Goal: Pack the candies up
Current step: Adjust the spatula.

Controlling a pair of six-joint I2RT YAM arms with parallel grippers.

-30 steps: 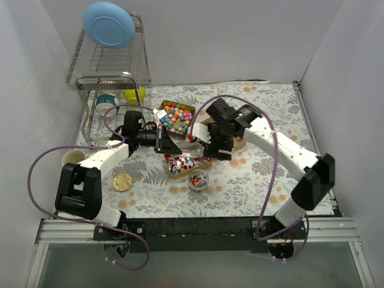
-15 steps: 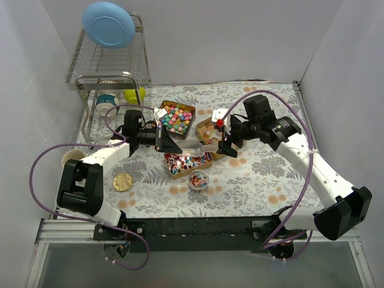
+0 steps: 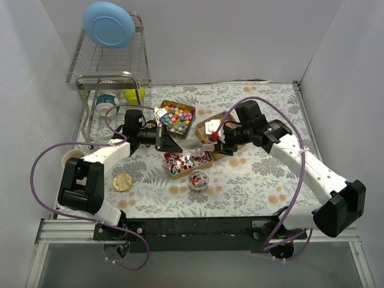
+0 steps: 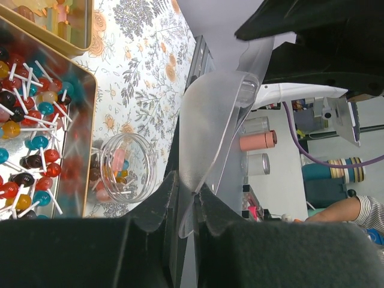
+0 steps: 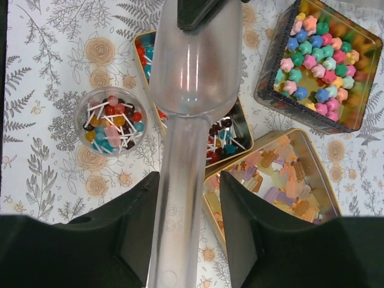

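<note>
The candies lie in three gold tins: multicoloured lumps (image 3: 176, 116) (image 5: 321, 66), red and blue lollipop-like pieces (image 3: 188, 162) (image 4: 36, 138), and pale gummies (image 3: 211, 127) (image 5: 282, 177). A small clear jar (image 3: 198, 179) (image 5: 112, 120) holds a few mixed candies. A clear plastic scoop (image 3: 189, 144) (image 5: 192, 90) hangs level over the lollipop tin. My left gripper (image 3: 161, 139) (image 4: 198, 191) is shut on the rim of the scoop's bowl (image 4: 216, 120). My right gripper (image 3: 217, 142) (image 5: 189, 177) straddles the scoop's handle, jaws narrow with a thin gap on one side.
A round gold lid (image 3: 122, 181) lies at the front left beside a white cup (image 3: 72, 157). A wire dish rack (image 3: 108, 75) with a blue plate (image 3: 108, 24) stands at the back left. White walls enclose the flowered table.
My right arm raised its gripper a little and turned it at the scoop's handle, and its jaws narrowed around it. The left gripper and scoop stayed put.
</note>
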